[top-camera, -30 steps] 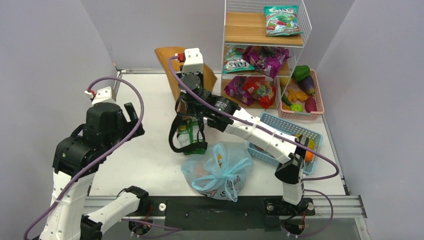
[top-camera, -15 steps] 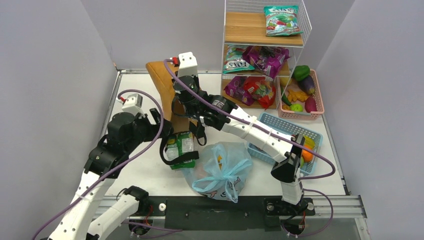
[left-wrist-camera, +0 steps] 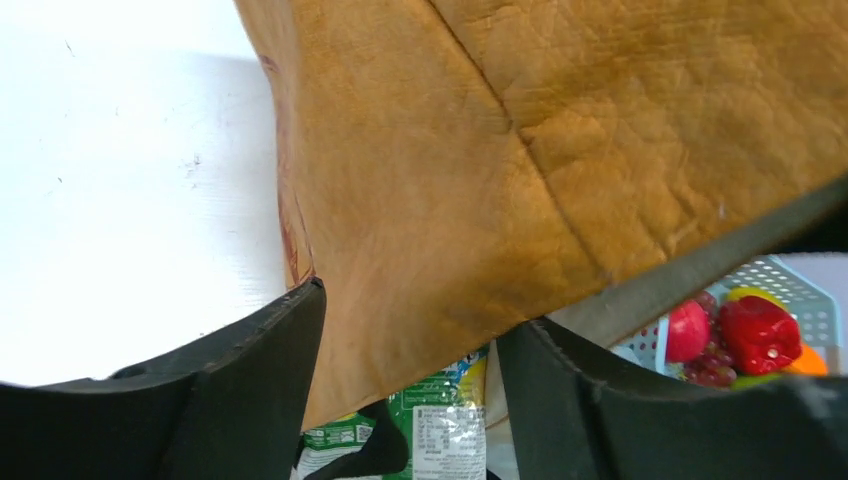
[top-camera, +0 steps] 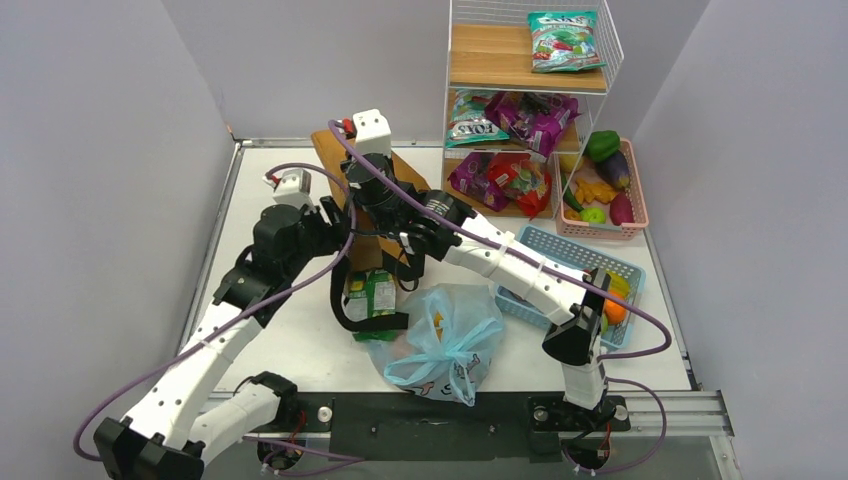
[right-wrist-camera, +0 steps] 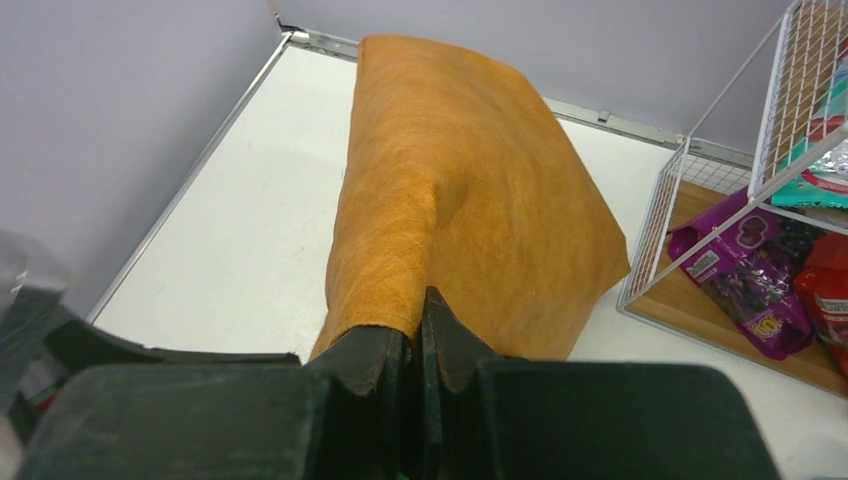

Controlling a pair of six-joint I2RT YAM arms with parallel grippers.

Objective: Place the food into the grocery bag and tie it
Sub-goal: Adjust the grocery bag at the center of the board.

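Overhead, your right gripper (right-wrist-camera: 415, 310) has its jaws pressed together on the top edge of the tan-orange tote (right-wrist-camera: 470, 200), pinching the fabric and holding the bag raised off the white table (top-camera: 295, 345) at about 11 o'clock from the table's centre. Your left gripper (left-wrist-camera: 415, 320) comes in from 9 o'clock with its jaws spread wide, the tote's lower corner hanging between the two fingers; whether either finger touches the fabric cannot be told. Beneath the tote a green carton (top-camera: 377, 292) shows, with black straps (top-camera: 345, 300) looping around it. The grocery bag (top-camera: 440, 335), light blue and crinkled, sits on the table at 6 o'clock, just in front of the carton, its handles gathered together on top and orange and yellow shapes showing through the film. At 3 o'clock from the bag stands a blue basket (top-camera: 560, 250) holding more of the food: your left wrist view catches a red fruit (left-wrist-camera: 757, 330) and dark grapes (left-wrist-camera: 710, 370) in it. Farther out at 2 o'clock, a pink basket (top-camera: 600, 231) carries vegetables, and the wire shelf (top-camera: 495, 65) at 1 o'clock is stocked with snack packets.
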